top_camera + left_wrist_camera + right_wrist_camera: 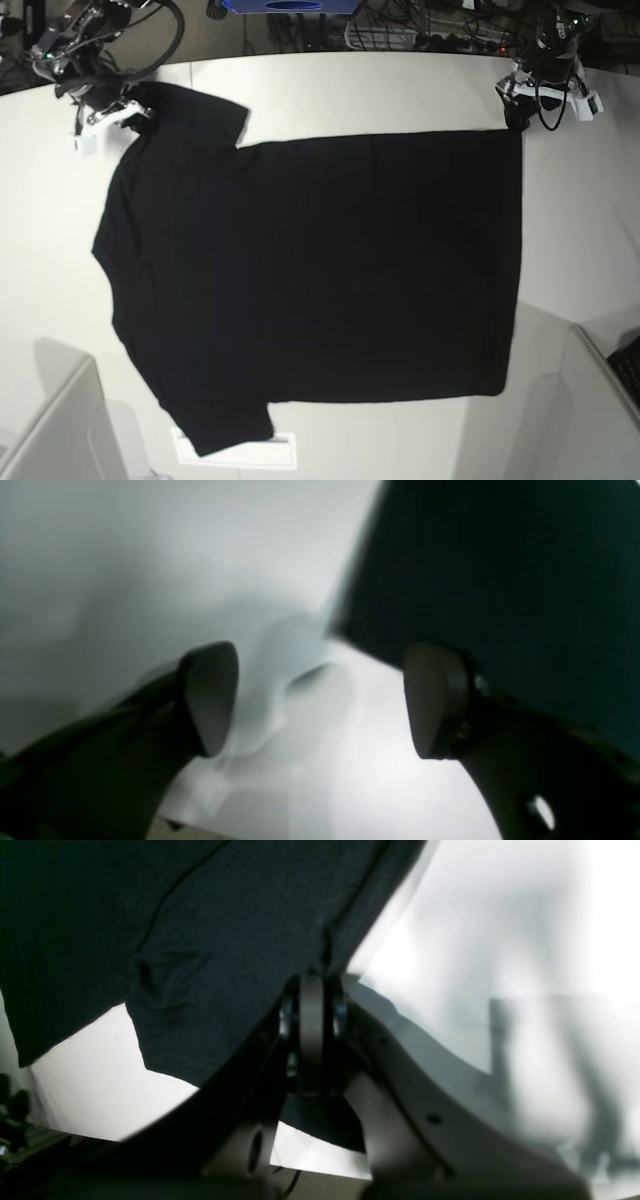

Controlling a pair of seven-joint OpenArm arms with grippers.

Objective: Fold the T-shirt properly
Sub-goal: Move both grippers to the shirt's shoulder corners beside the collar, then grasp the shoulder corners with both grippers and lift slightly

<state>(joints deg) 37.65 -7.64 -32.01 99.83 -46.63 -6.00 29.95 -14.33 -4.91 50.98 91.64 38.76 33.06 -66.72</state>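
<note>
No fold is showing yet: the T-shirt [320,270] is lying flat across the worktop [420,90]. The right end effector [312,990] is pinching the sleeve at the far left corner, while the left end effector [320,700] is hanging released by the hem corner at the far right.

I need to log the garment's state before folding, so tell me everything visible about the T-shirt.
The T-shirt is black, short-sleeved and looks like soft cloth. It lies spread nearly flat on the white table, plain side up, no print showing. Collar end is at the base view's left, hem at the right, one sleeve toward the top, one toward the bottom. The right claw is shut on its edge near the upper sleeve. The left claw hovers open by the hem corner.
</note>
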